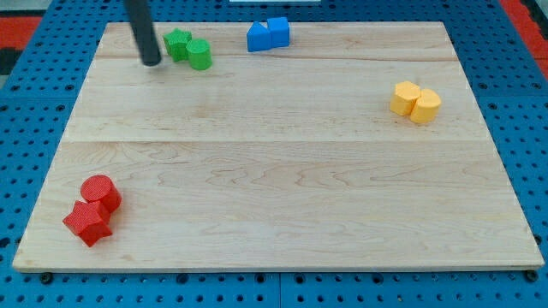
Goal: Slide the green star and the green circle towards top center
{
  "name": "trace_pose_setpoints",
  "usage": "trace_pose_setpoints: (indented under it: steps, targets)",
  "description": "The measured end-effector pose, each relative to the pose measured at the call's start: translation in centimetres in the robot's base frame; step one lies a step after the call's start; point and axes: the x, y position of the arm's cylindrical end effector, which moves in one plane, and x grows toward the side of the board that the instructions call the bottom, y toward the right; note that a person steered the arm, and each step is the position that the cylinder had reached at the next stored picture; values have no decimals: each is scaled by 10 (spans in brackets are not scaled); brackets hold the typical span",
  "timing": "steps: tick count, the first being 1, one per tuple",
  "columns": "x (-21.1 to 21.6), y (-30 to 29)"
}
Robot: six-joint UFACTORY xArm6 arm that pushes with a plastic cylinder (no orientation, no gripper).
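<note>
The green star [177,42] and the green circle [199,54] lie touching each other near the view's top left on the wooden board [282,171]. The star is to the upper left of the circle. My tip [151,61] is a dark rod coming down from the view's top. It stands just left of the green star, a small gap away from it.
Two blue blocks [268,34] sit together at the top centre, right of the green pair. Two yellow blocks [416,102] lie at the right. A red circle [100,192] and a red star [87,222] lie at the bottom left. A blue pegboard surrounds the board.
</note>
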Motion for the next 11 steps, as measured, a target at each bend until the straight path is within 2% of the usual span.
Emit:
trace_pose_setpoints:
  steps: [1, 2, 3, 4, 6, 7, 8, 10, 11]
  targets:
    - [-36, -27]
    - [-71, -1]
    - [-81, 22]
    - [-48, 36]
    - [-12, 120]
    - [17, 124]
    - [36, 155]
    - [50, 196]
    - [54, 108]
